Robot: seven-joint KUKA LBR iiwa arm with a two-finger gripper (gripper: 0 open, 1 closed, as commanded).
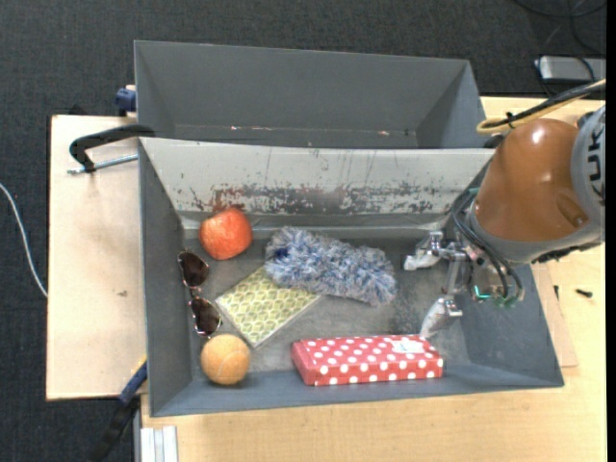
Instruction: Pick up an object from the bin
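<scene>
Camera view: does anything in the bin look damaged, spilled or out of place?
Only the bin's back wall stands out: a band of reddish-brown scuffs crosses it. The sunglasses lie along the left wall; nothing is spilled.

Glossy orange-brown domed cover (pixel 529 181), dark cables (pixel 478 243) beneath, silvery metal hand (pixel 433 285) — green glint beside it

**A:** What do you log for the bin (pixel 160 287), right half?

**B:** You enter two items. A red box with white dots (pixel 366 359) lies flat by the front wall, its long side running left to right. Behind it, a shaggy blue-and-white fluffy piece (pixel 332 263) lies slack mid-floor, apart from the box.
</scene>
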